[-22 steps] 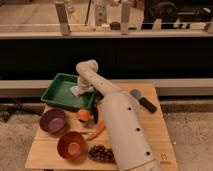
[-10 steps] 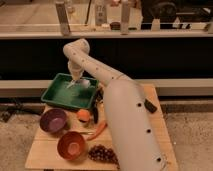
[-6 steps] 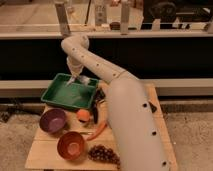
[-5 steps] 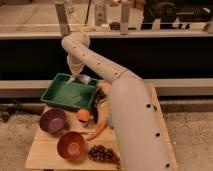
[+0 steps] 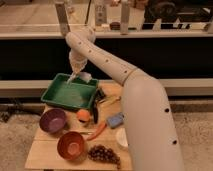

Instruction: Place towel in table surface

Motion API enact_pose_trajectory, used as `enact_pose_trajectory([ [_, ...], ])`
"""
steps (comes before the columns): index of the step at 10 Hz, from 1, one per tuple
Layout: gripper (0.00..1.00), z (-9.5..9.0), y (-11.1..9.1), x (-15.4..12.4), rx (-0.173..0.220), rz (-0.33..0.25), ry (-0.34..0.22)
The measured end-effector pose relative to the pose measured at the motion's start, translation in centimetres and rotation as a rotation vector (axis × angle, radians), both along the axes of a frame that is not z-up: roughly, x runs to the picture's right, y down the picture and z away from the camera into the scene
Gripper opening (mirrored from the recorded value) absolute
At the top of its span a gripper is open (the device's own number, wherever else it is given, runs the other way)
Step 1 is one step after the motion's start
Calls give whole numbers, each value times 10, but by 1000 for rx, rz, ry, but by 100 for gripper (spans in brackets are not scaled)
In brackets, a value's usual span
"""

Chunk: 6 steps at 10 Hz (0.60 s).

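hanging over the far edge of the green tray (image 5: 60, 97), the gripper (image 5: 75, 76) is holding the pale towel (image 5: 84, 77) above the tray, fingers pinching its corner, off the wooden table surface (image 5: 42, 152), an orange (image 5: 83, 115) in front of the tray.

Gripper (image 5: 75, 76) above green tray's (image 5: 62, 98) far edge, upper-left of centre, with pale towel (image 5: 84, 77) at its tip. Purple bowl (image 5: 52, 120), orange (image 5: 83, 115), grapes (image 5: 103, 154) on table surface (image 5: 42, 154) lower left.
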State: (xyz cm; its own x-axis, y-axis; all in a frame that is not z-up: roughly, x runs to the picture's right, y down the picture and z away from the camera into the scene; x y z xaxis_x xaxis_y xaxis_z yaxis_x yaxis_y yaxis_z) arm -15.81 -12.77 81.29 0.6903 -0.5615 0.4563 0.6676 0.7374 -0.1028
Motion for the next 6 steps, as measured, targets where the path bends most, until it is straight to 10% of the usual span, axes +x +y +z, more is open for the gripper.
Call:
enact_pose_trajectory([
  [6, 26, -29, 8, 42, -5, 87, 52],
])
